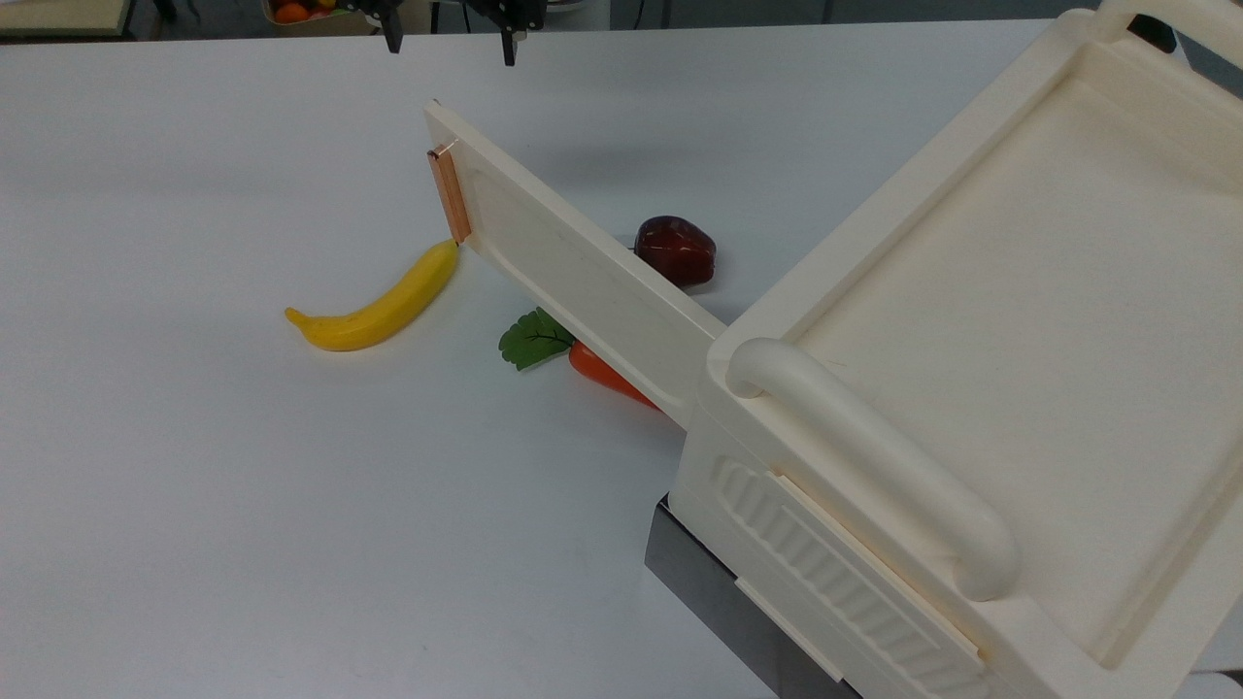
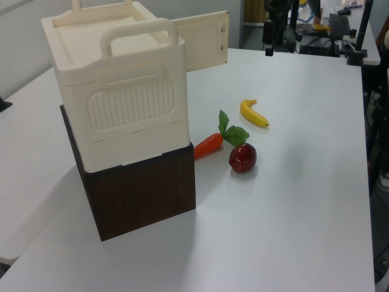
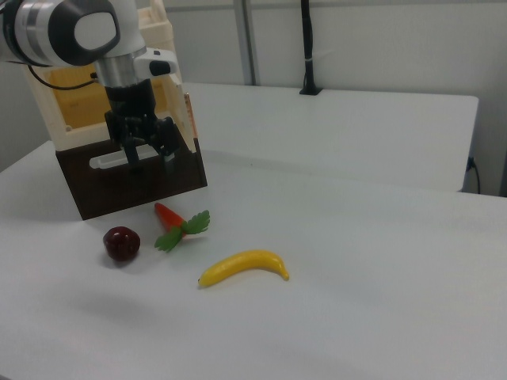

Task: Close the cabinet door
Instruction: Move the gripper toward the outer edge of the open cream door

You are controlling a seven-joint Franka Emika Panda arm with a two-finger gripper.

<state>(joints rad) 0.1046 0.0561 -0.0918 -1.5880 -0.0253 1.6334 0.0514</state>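
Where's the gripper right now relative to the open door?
In the top view the gripper hangs open at the top edge, above and apart from the cabinet door, just beyond its copper-coloured strip.
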